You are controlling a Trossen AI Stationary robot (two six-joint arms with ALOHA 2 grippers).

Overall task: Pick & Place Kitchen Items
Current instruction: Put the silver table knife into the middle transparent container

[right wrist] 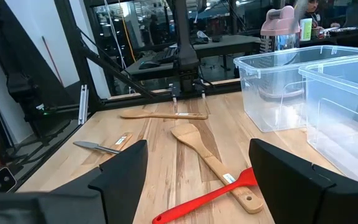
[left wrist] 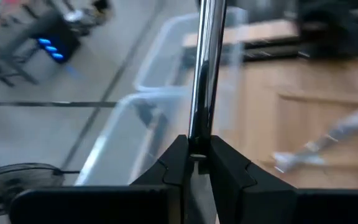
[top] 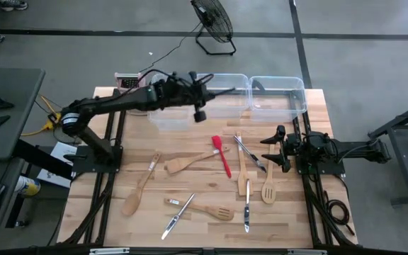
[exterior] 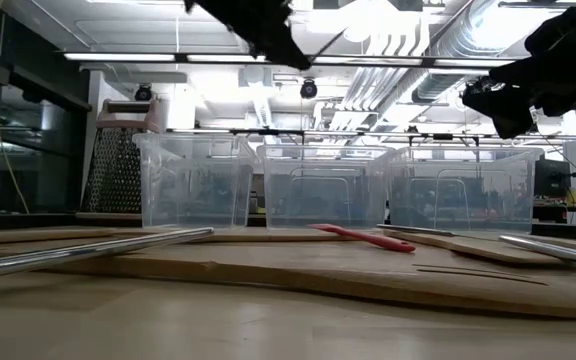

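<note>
From above, my left arm reaches in from nine o'clock toward the tubs at twelve o'clock. The left gripper hangs above the middle tub, its fingers pressed together on a slim silvery metal utensil, whose handle sticks out over the middle tub. I cannot tell which piece of cutlery it is.

On the table below, going left to right: a wooden spoon lies toward eight o'clock. Near it, toward six o'clock, a table knife sits beside a slotted wooden spatula. A plain wooden spatula lies near the centre, its handle close to the red spatula. Just right of that are a long wooden utensil, crossed by metal tongs, then a second knife toward five o'clock and a slotted wooden turner.

My right arm waits at three o'clock. The right gripper hovers at the table's right edge, close to the tongs, with its fingers wide apart and holding nothing.

A third tub stands at one o'clock. A box grater stands at the left end of the tubs.
</note>
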